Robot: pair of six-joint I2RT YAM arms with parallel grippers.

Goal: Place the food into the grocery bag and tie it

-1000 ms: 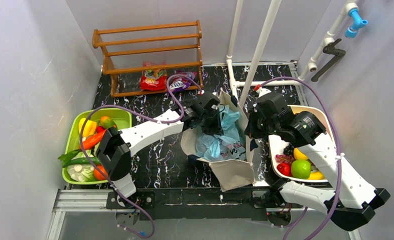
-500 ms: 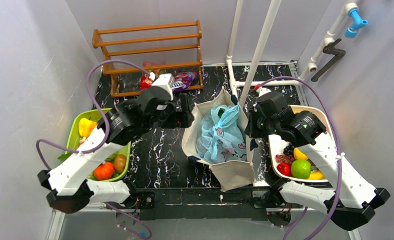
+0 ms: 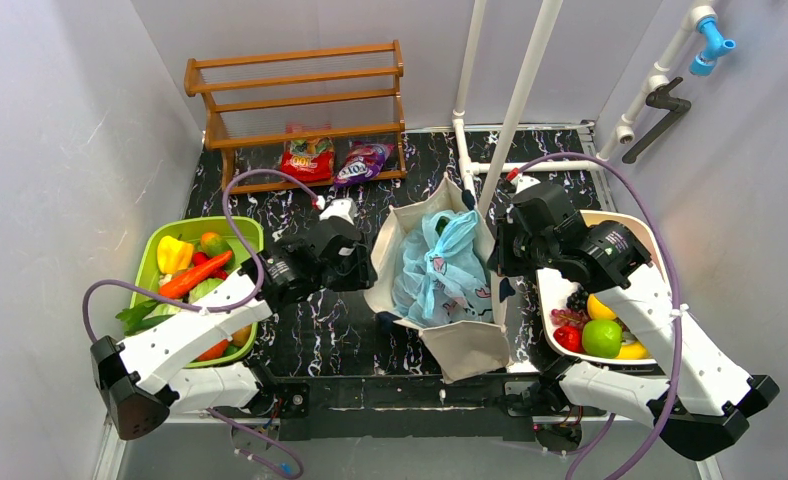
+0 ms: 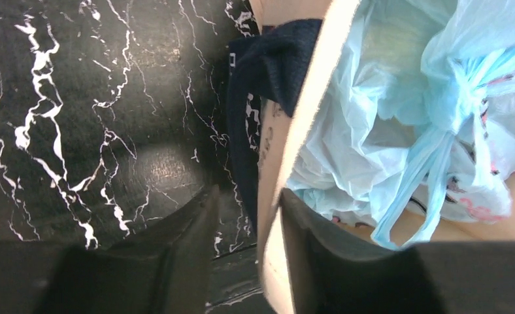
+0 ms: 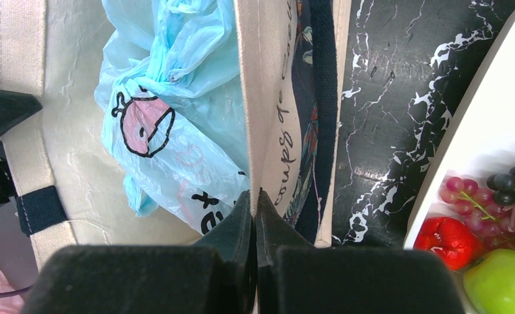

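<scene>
So, right jaws are clamped tight on the canvas tote [image 5: 265, 98] wall; left jaws gape partly, straddling its opposite rim, knotted grocery bag [image 5: 189, 78] between them.

One stiff beige canvas tote [image 3: 470, 350] with navy handles; inside it, one thin light-blue plastic bag [image 3: 438, 270]. One wooden slatted rack [image 3: 295, 95]. Two crinkly packets at its foot: one red-orange snack packet [image 3: 308, 160], one purple snack packet [image 3: 362, 160]. Two tubs on the desk: one lime-green plastic bin [image 3: 245, 232], one white basin [image 3: 653, 240]. In the basin, one glossy green round fruit [image 3: 601, 338], one red pepper [image 3: 568, 338], one bunch of dark grapes [image 3: 576, 298], plus yellow pieces, number unclear. In the bin, one yellow pepper [image 3: 173, 253], one orange carrot [image 3: 195, 278]; the rest too crowded to count. Two white robot arms: left arm [image 3: 185, 338], right arm [image 3: 670, 320].
</scene>
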